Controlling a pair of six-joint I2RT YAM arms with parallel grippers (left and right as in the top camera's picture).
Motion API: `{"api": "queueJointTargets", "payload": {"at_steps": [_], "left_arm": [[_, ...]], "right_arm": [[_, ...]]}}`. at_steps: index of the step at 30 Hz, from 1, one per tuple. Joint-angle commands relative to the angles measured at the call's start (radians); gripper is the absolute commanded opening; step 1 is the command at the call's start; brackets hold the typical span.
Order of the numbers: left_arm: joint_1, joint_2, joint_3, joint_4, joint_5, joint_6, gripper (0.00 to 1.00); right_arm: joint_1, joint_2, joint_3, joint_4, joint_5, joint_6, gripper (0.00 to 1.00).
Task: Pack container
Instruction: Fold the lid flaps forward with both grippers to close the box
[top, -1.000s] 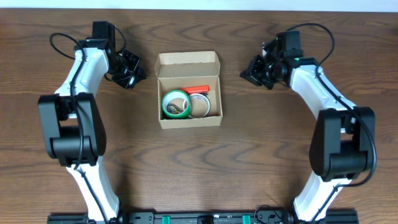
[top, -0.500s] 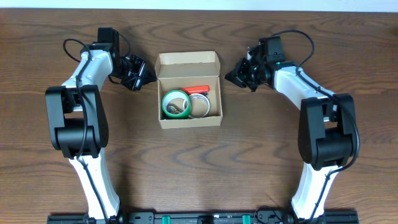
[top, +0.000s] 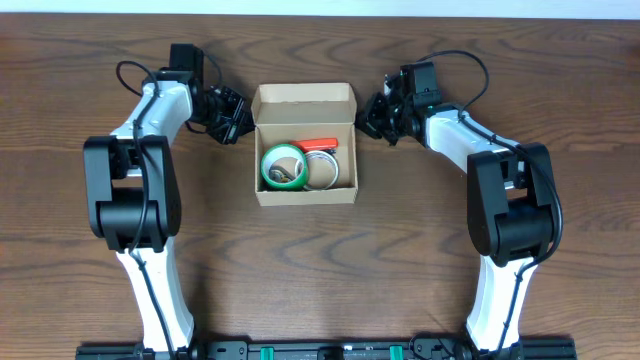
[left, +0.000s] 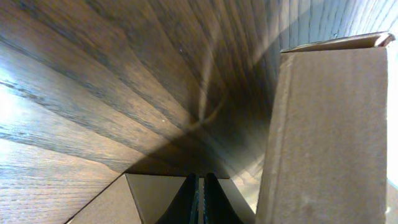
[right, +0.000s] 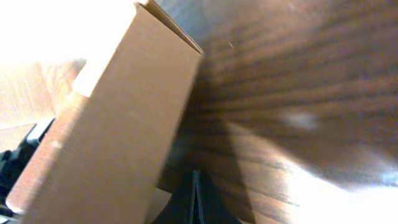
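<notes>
- Overhead view: a dark brown wood-grain table (top: 320, 270) fills nearly the whole frame, and a thin pale strip of the room shows beyond its far edge.
- A black rail (top: 320, 352) runs along the near edge, where both arms are mounted.
- The container (top: 305, 196), a tan cardboard box, stands open toward the far edge, midway between the left and right edges. Its lid flap is folded back on the far side.
- Inside it lie a green tape roll (top: 283, 166), a pale tape roll (top: 320, 168) touching it, and an orange-red item (top: 318, 143) behind them.
- The left gripper (top: 232, 118) sits just beside the box's left wall, fingers pressed together in the left wrist view.
- The right gripper (top: 370, 118) sits just beside the right wall, fingers likewise together.
- Whether either gripper touches the cardboard cannot be told.
</notes>
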Motion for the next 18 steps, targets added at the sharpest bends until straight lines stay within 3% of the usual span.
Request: {"api": "queueJointTargets", "payload": {"at_steps": [1, 6, 18], "left_arm": [[0.001, 0.019, 0.016, 0.013, 0.015, 0.009, 0.05], [0.001, 0.019, 0.016, 0.032, 0.027, 0.031, 0.05], [0.001, 0.019, 0.016, 0.137, 0.106, 0.115, 0.06]], "right_arm": [[0.014, 0.017, 0.006, 0.027, 0.027, 0.006, 0.01], [0.021, 0.025, 0.006, 0.086, 0.045, -0.019, 0.01], [0.042, 0.024, 0.006, 0.229, 0.027, -0.267, 0.01]]}}
